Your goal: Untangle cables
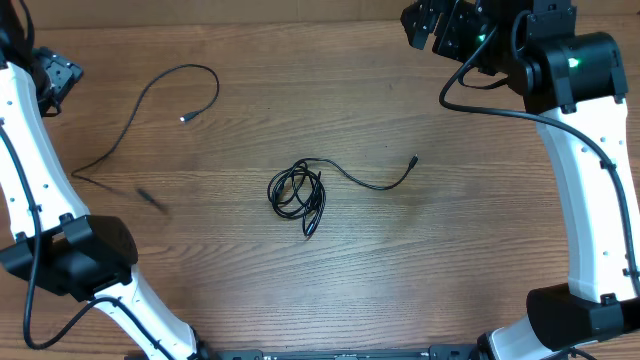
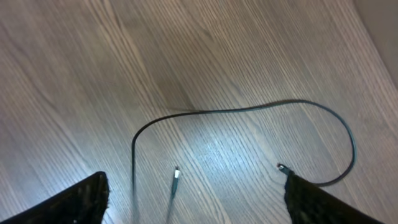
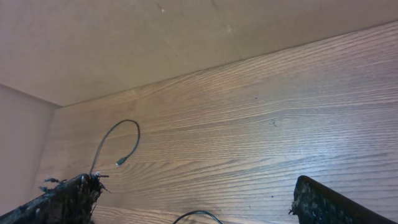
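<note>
One loose black cable (image 1: 150,88) lies at the left of the table, its plug tip (image 1: 183,119) curled inward and its other end (image 1: 150,198) blurred. A second cable is wound into a small coil (image 1: 297,192) at the middle, with one strand running right to a plug (image 1: 414,158). My left gripper (image 1: 55,75) hovers at the far left, open. In the left wrist view the loose cable (image 2: 249,108) loops below the left gripper (image 2: 196,199), and a blurred plug end (image 2: 176,175) lies between the spread fingers, untouched. My right gripper (image 1: 440,25) is open at the back right, holding nothing.
In the right wrist view the right gripper (image 3: 193,202) looks across bare wood to the loose cable (image 3: 127,134), with a wall (image 3: 124,43) behind the table's far edge. The white arms (image 1: 590,190) flank both sides of the table.
</note>
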`<state>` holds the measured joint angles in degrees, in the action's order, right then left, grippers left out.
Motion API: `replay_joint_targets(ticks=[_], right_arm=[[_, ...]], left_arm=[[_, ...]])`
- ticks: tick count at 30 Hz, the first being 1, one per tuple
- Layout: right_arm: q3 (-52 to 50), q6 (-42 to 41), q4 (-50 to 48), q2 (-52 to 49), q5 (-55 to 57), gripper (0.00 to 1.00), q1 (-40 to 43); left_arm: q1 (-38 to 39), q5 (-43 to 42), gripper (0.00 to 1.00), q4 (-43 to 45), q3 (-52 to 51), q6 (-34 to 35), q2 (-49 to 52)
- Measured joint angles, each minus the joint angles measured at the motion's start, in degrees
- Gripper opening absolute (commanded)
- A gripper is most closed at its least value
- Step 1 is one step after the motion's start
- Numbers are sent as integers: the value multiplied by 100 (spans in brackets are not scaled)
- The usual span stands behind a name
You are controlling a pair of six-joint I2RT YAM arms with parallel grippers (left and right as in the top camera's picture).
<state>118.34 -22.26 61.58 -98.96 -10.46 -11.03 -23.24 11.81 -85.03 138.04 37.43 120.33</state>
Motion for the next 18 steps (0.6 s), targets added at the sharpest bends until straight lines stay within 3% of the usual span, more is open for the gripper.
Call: replay_joint_targets(ticks=[2,11,18], right_arm=[[0,-2,15,0,-7,100,0],[0,0,94,0,-7,100,0],[0,2,105,0,-7,100,2]], left_arm=[[0,-31,100,76,0,-116,107],[0,-262,100,101,0,-1534,1080],[0,-553,92,153,-4,-2284,1987]])
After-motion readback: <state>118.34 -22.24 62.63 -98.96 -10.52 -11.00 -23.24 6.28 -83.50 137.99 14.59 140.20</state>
